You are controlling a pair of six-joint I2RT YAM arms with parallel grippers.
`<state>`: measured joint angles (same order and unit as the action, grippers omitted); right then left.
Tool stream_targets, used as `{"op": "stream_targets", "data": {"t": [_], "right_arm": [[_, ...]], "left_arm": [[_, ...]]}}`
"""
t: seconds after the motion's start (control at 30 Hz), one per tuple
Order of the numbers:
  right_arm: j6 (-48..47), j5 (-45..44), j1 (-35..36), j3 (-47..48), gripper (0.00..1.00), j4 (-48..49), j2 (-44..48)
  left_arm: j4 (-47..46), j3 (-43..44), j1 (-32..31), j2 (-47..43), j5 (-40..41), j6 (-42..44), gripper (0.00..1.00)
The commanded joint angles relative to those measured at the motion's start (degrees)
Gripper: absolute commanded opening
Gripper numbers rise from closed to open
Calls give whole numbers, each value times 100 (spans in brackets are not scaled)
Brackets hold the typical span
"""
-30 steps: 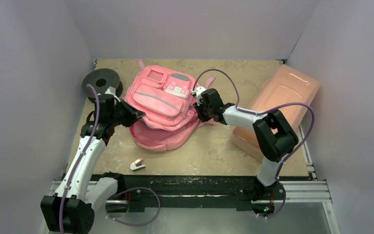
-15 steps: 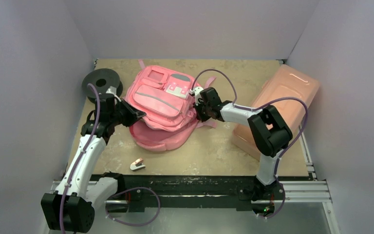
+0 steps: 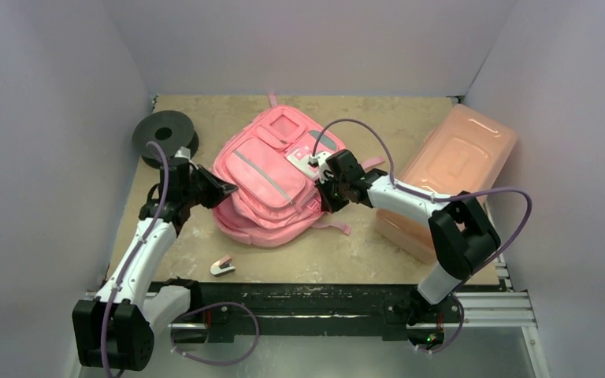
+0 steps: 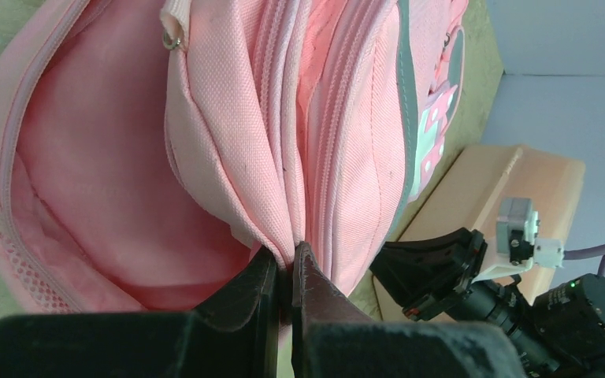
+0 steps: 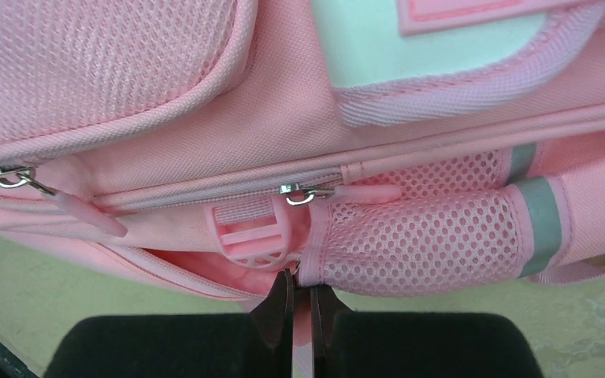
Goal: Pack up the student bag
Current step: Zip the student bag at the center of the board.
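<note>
Right hand [image 5: 300, 295] pinches the pink edge of the student bag [image 5: 205, 150].

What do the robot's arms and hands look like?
The left arm and right arm have white tube sections joined by chunky black joints. A thin purple cable loops along each one. The left hand and right hand are black, each with two flat fingers tapering to points.

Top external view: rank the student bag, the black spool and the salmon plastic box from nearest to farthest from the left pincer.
1. student bag: pinched at its left edge by the left pincer, so in contact.
2. black spool: far-left corner, behind and to the left of the pincer.
3. salmon plastic box: along the right side, beyond the bag.
</note>
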<state>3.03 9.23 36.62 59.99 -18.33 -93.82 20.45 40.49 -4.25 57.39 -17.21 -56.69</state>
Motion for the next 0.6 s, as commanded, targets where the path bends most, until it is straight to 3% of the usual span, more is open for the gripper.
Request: {"op": "stream_targets", "data": {"t": [0.0, 0.13, 0.37, 0.57], "right_arm": [[39, -115, 287, 74, 7, -49, -3], [116, -60, 288, -79, 33, 134, -20], [169, -423, 287, -494, 40, 222, 199], [177, 131, 290, -627, 46, 422, 408]], "left_arm": [[-692, -32, -58, -106, -452, -123, 0], [-378, -153, -58, -363, -205, 154, 0], [4, -276, -15, -427, 64, 353, 0], [36, -208, -7, -338, -17, 468, 0]]}}
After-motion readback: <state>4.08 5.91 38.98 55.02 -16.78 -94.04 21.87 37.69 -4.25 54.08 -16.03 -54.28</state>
